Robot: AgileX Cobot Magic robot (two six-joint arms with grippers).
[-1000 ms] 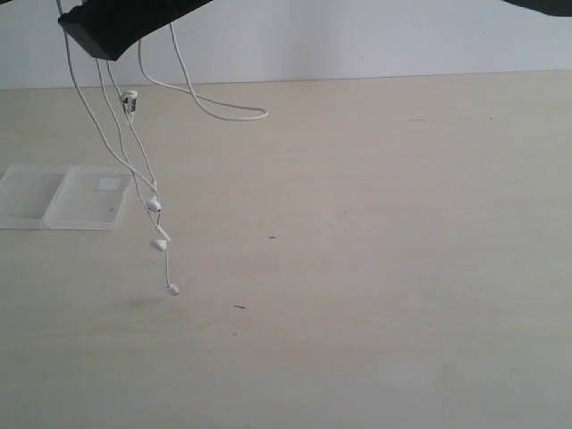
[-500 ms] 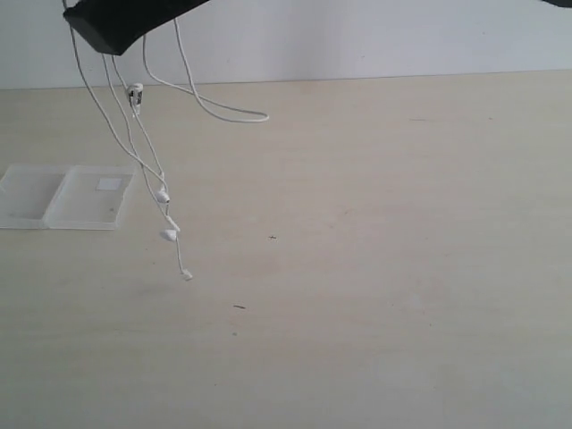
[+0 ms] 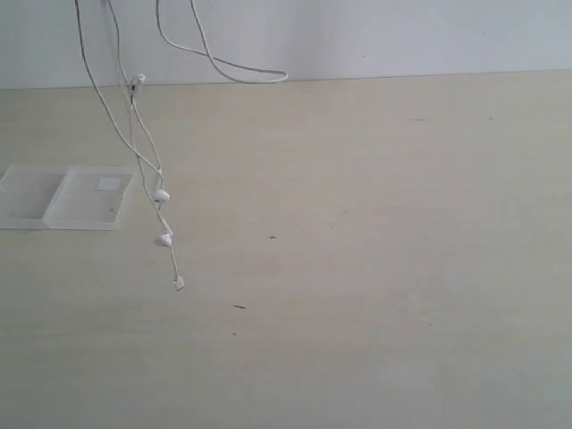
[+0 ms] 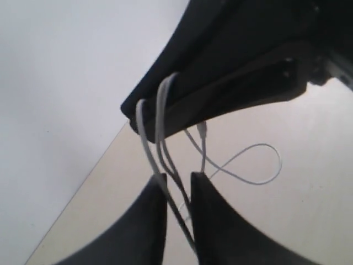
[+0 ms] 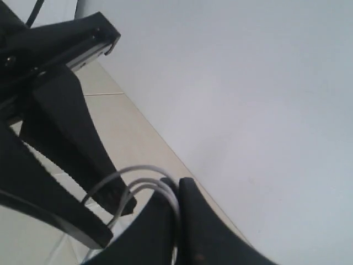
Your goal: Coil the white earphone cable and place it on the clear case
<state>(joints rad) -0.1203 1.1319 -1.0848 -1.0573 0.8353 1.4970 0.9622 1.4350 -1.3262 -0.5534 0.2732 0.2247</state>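
Hanging over the left part of the counter [image 3: 375, 268] beside the clear case [image 3: 63, 198], the earphone cable [image 3: 161, 195] is probably held high for coiling; right jaws pinch its strands, left jaws stand slightly parted around them.

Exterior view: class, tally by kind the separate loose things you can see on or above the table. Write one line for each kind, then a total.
earphone cable: 1
clear case: 1
Total: 2
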